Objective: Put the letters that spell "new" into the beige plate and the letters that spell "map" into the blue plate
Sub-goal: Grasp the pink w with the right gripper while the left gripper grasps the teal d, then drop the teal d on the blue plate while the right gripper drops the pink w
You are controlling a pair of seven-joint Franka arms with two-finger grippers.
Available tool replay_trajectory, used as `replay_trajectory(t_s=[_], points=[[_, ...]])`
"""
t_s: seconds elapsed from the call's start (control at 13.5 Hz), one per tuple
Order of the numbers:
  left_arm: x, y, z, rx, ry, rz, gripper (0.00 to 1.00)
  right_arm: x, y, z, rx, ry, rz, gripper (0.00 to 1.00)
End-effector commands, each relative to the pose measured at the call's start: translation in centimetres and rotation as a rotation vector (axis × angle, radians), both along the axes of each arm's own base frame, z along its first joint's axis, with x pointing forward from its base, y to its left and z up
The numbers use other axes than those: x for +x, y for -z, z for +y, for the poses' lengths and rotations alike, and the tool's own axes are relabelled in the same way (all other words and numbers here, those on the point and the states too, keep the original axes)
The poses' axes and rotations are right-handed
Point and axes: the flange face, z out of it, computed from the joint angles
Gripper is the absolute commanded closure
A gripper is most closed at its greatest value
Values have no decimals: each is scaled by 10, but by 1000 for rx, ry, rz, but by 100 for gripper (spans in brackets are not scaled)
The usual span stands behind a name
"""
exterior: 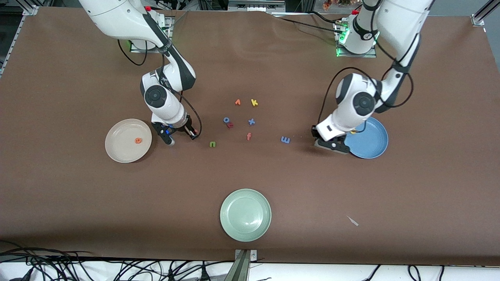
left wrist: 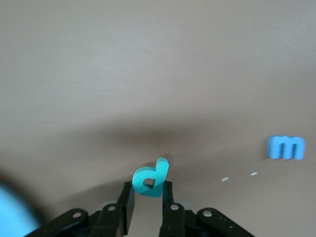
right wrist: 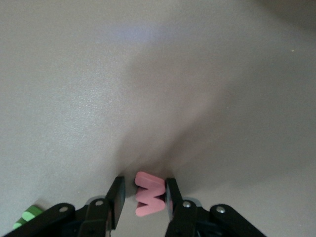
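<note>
Nearest the camera among task things, the beige plate [exterior: 128, 140] holds the orange "e" [exterior: 138, 140]. Beside it, the right gripper [right wrist: 143, 197] brackets the pink "w" [right wrist: 149, 195]; whether it grips is unclear. The left gripper [left wrist: 148, 200], clenched on the teal "p" [left wrist: 151, 177], sits beside the blue plate [exterior: 371, 142], near the blue "m" [exterior: 285, 139].

matt brown table cover [exterior: 78, 195], glossy pale green plate [exterior: 228, 226]

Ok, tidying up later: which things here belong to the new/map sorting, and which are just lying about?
Job: beige plate, orange e in it; blue plate, yellow a in it; green n; blue m; pink w in right claw; teal p in left claw.
Lying about: pale green plate, orange v, yellow k, blue o, blue x, pinkish f, red letter.
</note>
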Motion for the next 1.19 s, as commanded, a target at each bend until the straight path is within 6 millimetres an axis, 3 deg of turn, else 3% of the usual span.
replay_trajectory(t_s=[0.0, 0.37, 0.45, 0.59, 0.67, 0.89, 1.11], points=[[-10, -40, 65, 56, 39, -7, 92, -3, 4, -2, 3, 5, -1, 72], [-19, -33, 168, 58, 124, 11, 90, 0, -3, 0, 4, -37, -13, 90], [-20, -30, 178, 57, 128, 14, 89, 1, -6, 0, 0, -50, -10, 91], [-20, -29, 180, 56, 120, 16, 70, 7, -17, -2, -20, -77, 19, 91], [-19, -30, 178, 56, 120, 15, 50, 13, -25, -8, -32, -108, 33, 91], [-19, -30, 173, 56, 128, 15, 42, 25, -44, -43, -65, -247, 61, 91], [-18, -32, 164, 54, 139, 8, 42, 37, -54, -98, -92, -411, 130, 91]])
